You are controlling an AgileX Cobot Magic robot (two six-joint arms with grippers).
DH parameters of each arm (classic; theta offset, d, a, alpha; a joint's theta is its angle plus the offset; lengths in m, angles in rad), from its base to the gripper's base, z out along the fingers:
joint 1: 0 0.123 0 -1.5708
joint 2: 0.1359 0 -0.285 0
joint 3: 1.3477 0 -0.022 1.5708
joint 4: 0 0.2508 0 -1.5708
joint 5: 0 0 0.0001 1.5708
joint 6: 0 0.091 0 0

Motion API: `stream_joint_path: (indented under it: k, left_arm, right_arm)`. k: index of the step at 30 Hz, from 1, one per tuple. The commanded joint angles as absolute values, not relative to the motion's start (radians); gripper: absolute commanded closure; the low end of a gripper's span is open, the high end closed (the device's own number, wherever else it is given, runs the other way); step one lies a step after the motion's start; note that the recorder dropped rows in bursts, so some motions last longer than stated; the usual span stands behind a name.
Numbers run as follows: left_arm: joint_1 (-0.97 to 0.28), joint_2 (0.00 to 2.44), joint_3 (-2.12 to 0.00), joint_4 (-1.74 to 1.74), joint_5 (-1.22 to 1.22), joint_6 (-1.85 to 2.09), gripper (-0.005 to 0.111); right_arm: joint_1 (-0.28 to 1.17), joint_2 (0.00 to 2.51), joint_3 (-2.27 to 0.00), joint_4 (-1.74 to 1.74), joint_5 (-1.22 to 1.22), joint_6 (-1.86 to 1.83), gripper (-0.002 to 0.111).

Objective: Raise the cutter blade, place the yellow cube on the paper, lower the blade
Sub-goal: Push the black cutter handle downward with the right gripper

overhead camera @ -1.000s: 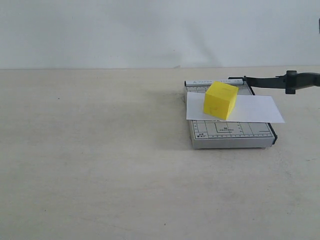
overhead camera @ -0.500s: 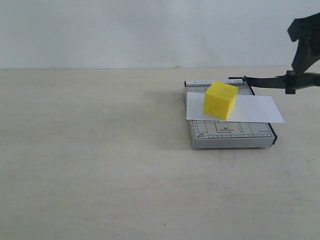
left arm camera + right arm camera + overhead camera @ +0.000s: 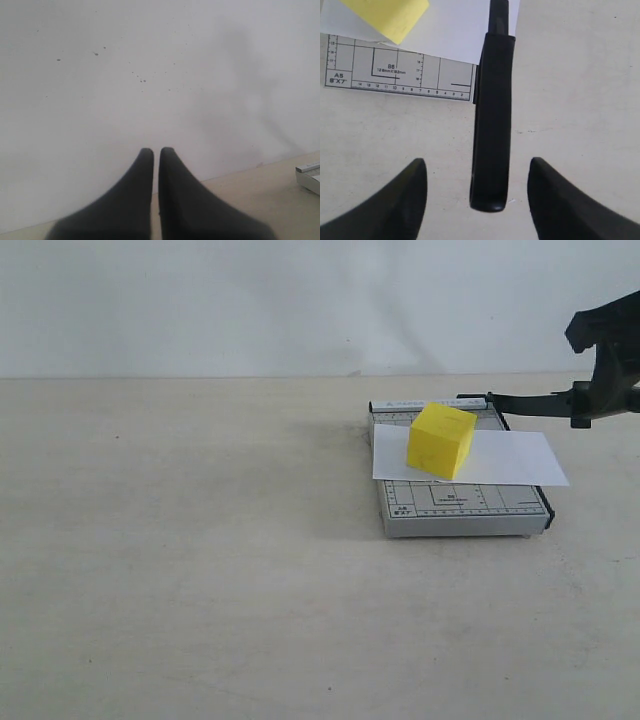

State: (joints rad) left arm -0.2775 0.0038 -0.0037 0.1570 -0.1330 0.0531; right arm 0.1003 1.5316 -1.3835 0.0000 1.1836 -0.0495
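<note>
Your right claw stands wide and empty, with the rounded handle end of the cutter blade lying in the gap between its fingers, touching neither as far as the wrist view shows. The handle's long axis runs top to bottom in that frame, so the fingers face its two long sides. In the exterior view the blade reaches from the trimmer base toward the right edge, raised above the bench. The yellow cube sits on the left part of the paper, which lies across the base — so only the lowering looks left. The left claw, pinched almost together on nothing, faces a wall — the right arm is the nearer.
</note>
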Motion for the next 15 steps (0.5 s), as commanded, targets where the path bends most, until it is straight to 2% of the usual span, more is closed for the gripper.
stream_joint_path:
  k: [1,12,13,15]
  left_arm:
    - [-0.273,0.000,0.000,0.154,-0.138,0.058,0.102]
    - [-0.273,0.000,0.000,0.154,-0.138,0.058,0.102]
    - [-0.273,0.000,0.000,0.154,-0.138,0.058,0.102]
    - [-0.273,0.000,0.000,0.154,-0.138,0.058,0.102]
  right_arm:
    - [0.100,1.547,-1.388,-0.010,1.172,-0.065,0.050]
    - [0.100,1.594,-1.388,-0.010,1.170,-0.076,0.050]
    - [0.100,1.596,-1.388,-0.010,1.170,-0.076,0.054]
    - [0.100,1.596,-1.388,-0.010,1.170,-0.076,0.071]
